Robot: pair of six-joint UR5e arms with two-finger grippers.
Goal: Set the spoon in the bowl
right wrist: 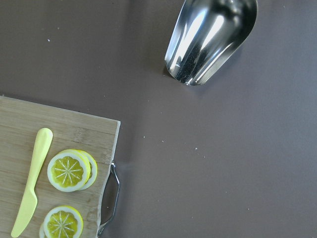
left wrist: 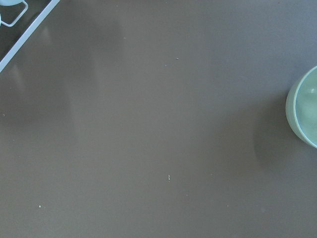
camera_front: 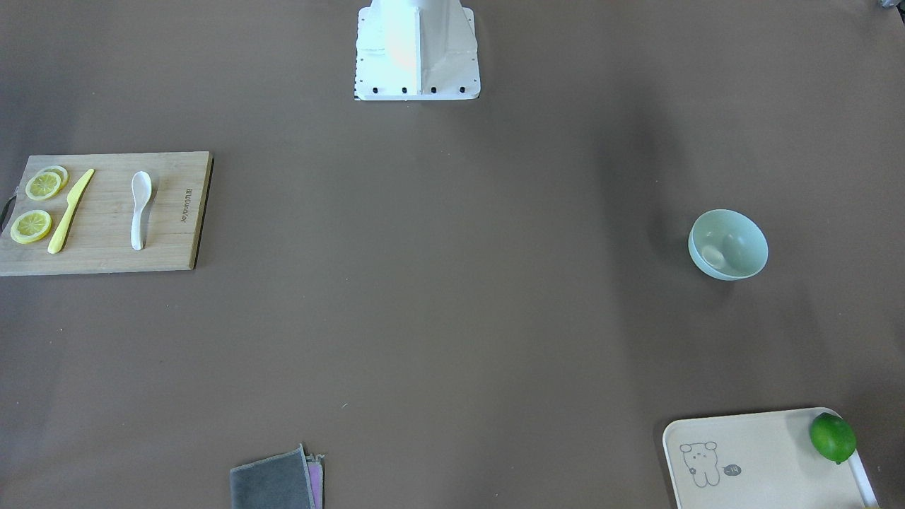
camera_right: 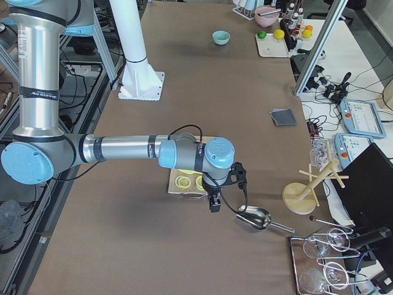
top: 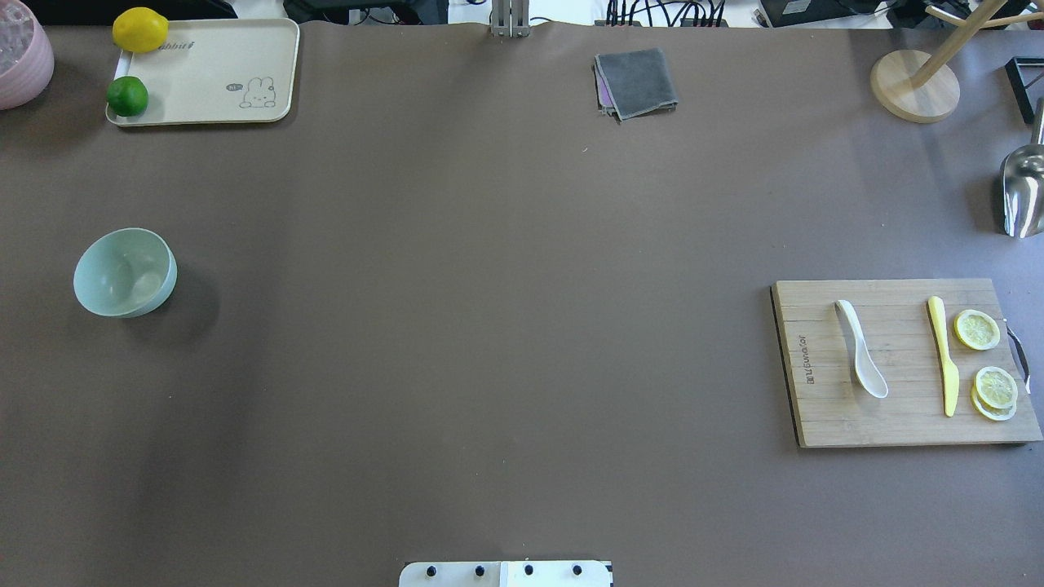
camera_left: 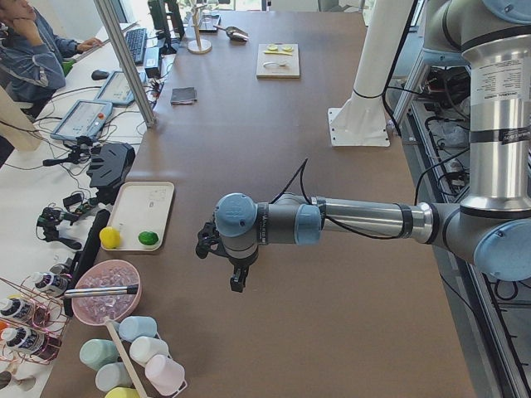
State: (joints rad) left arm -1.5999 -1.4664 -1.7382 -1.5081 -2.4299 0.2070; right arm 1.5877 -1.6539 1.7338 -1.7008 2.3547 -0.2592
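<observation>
**Figure: the scene with the spoon not yet taken up.** The white soup spoon [top: 859, 347] lies flat on the bamboo cutting board [top: 897, 412] at the robot's right. It sits beside the yellow plastic knife [top: 942, 356] and apart from it, with the handle pointing away from the robot. The mint-green bowl [top: 124, 272] stands empty, well apart from it, on the opposite side of the brown surface [top: 489, 326].

The spoon's gloss suggests glazed ceramic or hard melamine, so it is probably rigid, light, slick under the jaws, and liable to chip if dropped. The short thick handle is the best place to take hold, gripped across its width near mid-length. The rounded scoop would likely squirt out of a pinch. The spoon should be set down low into the bowl rather than released from a height.

The left gripper [camera_left: 235, 278] and the right gripper [camera_right: 213, 203] appear only in the side views. Whether their jaws stand apart or together cannot be told.

*Writing.* A maker's mark is burned into the board's inner edge and is too small to read. The cream tray [top: 204, 90] carries an animal drawing, a small speech bubble and the letters "abbit", the first part hidden by a lemon [top: 140, 29]. Print on the arms' sleeves cannot be read.
</observation>
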